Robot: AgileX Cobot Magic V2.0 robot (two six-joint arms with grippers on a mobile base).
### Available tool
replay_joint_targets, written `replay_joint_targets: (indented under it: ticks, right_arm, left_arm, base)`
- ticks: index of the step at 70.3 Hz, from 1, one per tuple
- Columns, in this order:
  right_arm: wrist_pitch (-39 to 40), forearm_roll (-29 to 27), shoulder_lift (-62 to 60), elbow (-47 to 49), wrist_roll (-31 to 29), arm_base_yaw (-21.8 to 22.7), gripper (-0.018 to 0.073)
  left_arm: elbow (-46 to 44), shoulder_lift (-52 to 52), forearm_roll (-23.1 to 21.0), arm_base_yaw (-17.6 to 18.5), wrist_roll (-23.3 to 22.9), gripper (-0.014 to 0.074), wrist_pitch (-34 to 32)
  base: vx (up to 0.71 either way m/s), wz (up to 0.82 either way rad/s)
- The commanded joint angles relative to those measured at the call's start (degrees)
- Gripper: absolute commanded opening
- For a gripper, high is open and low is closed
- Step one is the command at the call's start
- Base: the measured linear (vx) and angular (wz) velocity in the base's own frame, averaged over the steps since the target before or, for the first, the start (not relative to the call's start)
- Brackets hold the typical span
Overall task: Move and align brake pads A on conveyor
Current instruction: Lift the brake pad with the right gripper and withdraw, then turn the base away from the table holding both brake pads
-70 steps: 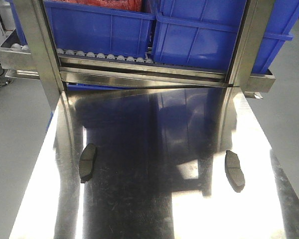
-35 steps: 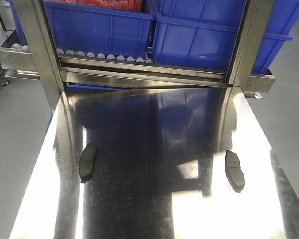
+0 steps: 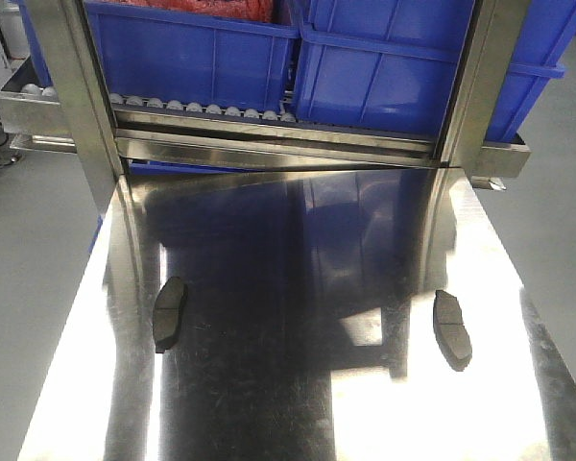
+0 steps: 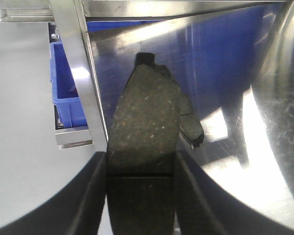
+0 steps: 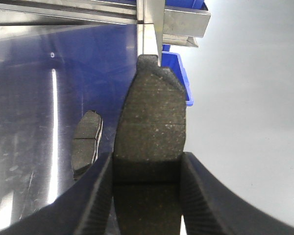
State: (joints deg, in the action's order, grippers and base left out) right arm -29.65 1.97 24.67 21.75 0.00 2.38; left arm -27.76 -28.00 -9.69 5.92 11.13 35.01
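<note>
The left claw (image 4: 142, 169) clamps one brake pad (image 4: 144, 117); the right claw (image 5: 147, 171) clamps a second pad (image 5: 149, 110). A third pad (image 3: 169, 312) at 8 o'clock and a fourth pad (image 3: 452, 327) at 4 o'clock lie unmoved on the tabletop (image 3: 288, 403). A dark shape at 3 o'clock has gone, so carrying to the unseen conveyor looks underway.

Left gripper (image 4: 141, 164): both fingers (image 4: 85, 196) run off bottom edge. Left held pad (image 4: 144, 122) sits between jaws, lower end cut off by same edge. Beyond jaws, left table pad (image 4: 191, 127) mostly hidden behind left held pad; only right sliver shows. Right gripper (image 5: 147, 164): right held pad (image 5: 152, 117) sits between jaws, lower end cut off likewise. Right table pad (image 5: 85, 142) lies left of jaws, near end clipped by finger (image 5: 93, 196).
</note>
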Motion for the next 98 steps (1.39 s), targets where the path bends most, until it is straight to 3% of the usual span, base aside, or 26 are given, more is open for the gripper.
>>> replay_joint_targets:
  ticks: [1, 62, 98]
  right_arm:
    - [5.11, 0.29, 0.14, 1.67, -0.79, -0.14, -0.0004]
    - [5.11, 0.29, 0.14, 1.67, -0.79, -0.14, -0.0004]
    - [4.91, 0.29, 0.14, 1.67, -0.79, -0.14, -0.0004]
  left_arm:
    - [-1.71, -0.01, -1.09, 0.52, -0.17, 0.0146, -5.15]
    - [-1.71, -0.25, -1.09, 0.52, -0.17, 0.0146, -5.36]
    - [-1.71, -0.31, -1.09, 0.52, -0.17, 0.0146, -5.53]
  base:
    - [0.0, 0.0]
    - [-0.01, 0.02]
    - [-0.16, 0.49]
